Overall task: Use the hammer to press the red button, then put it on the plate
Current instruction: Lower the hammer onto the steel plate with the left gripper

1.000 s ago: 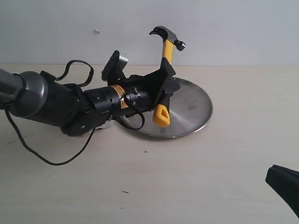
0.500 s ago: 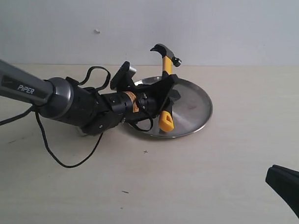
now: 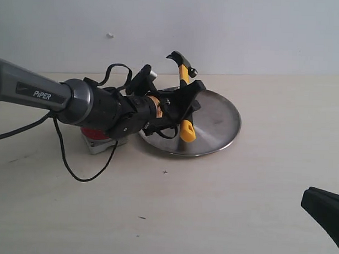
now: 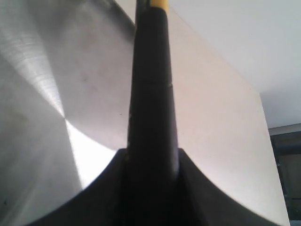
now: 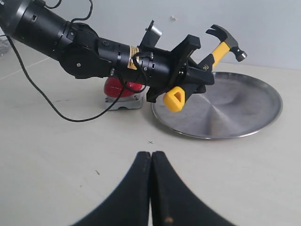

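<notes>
**Beige surface: hammer poised over the plate**

Beige surface [image 3: 211,206] below a plain white wall [image 3: 262,30] carries everything in play. Your left end effector [image 3: 188,98] is clamped across the black grip of the small yellow-and-black claw hammer [image 3: 186,129], above the left half of the round silver metal plate [image 3: 220,117]. The hammer's long axis is steeply tilted, with the dark head up and toward the wall. Its yellow holed end points down, just over the plate, and contact cannot be made out. The glossy red dome button [image 3: 92,133] sits partly hidden under the arm, just beside the plate's left rim. You will likely need to tip that axis flat onto the metal. Your right end effector [image 5: 151,157], pads pressed together and empty, is well apart at the near right.
</notes>
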{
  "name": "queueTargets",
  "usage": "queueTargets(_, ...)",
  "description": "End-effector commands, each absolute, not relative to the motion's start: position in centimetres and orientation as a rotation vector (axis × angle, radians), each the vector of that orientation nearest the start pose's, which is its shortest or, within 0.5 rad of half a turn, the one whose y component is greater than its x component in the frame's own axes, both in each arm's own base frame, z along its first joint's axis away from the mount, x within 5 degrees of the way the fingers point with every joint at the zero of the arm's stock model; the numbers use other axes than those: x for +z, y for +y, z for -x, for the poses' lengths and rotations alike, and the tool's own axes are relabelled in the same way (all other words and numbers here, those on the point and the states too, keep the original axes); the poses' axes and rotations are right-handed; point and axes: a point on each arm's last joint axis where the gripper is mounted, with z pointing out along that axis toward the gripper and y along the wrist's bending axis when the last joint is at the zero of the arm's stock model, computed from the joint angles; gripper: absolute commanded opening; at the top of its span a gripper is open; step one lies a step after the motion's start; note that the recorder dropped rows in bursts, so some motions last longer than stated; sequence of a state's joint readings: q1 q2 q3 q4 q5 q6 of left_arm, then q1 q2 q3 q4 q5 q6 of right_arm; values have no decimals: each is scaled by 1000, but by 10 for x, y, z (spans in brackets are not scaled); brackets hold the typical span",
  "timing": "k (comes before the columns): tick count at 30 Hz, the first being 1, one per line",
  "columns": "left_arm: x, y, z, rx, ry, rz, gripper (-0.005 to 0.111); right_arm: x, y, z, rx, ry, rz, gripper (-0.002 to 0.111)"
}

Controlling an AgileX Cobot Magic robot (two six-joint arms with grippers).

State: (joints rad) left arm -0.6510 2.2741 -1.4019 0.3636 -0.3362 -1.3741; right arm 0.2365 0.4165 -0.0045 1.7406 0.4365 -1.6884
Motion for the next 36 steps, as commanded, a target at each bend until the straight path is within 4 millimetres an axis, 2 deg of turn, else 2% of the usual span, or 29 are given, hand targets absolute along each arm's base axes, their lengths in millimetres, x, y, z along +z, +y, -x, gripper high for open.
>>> queueTargets(1, 121, -307, -388, -1149, 2152, 254, 0, 192, 56, -71, 605, 1776, 455, 0)
queueTargets(5, 114, -315, -394, -1186, 2146, 256, 0, 192, 56, -71, 605, 1776, 455, 0)
queueTargets(10, 117, -311, -403, -1169, 2149, 255, 0, 192, 56, -71, 605, 1776, 455, 0)
queueTargets(15, 110, -308, -403, -1109, 2195, 277, 0, 192, 56, -71, 605, 1776, 455, 0)
queueTargets(27, 115, -313, -409, -1112, 2167, 240, 0, 192, 56, -71, 605, 1776, 455, 0)
queueTargets(36, 96, -315, -412, -1104, 2200, 252, 0, 192, 56, -71, 605, 1776, 455, 0)
